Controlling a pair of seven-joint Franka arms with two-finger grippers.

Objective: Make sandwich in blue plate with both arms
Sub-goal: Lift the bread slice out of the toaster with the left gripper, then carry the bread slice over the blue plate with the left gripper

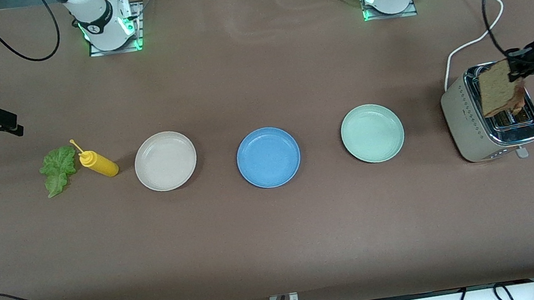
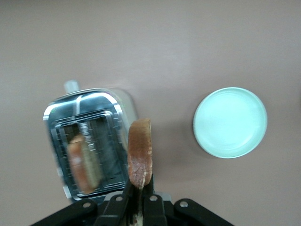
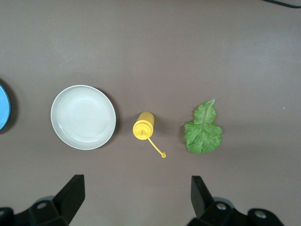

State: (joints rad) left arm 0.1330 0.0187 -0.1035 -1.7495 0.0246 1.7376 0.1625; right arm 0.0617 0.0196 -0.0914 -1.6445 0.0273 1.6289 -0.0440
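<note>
- Blue plate (image 1: 268,157) bare at table centre, between cream plate (image 1: 165,161) at its 9 o'clock and green plate (image 1: 372,133) at its 3.
- Left gripper (image 1: 517,69) clamped on bread slice (image 1: 500,89), over toaster (image 1: 491,127); second slice (image 2: 82,162) in slot.
- Right gripper (image 1: 9,125) wide, waiting above lettuce (image 1: 58,169) and yellow bottle (image 1: 99,164).

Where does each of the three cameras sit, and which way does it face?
Front: high across the table, facing both arm bases; left gripper lifts a brown bread slice over the silver toaster.
Left wrist: looks down past its fingers at that slice, toaster and pale green plate.
Right wrist: looks down between open fingers at the yellow bottle.
Front and left wrist share the toaster.
</note>
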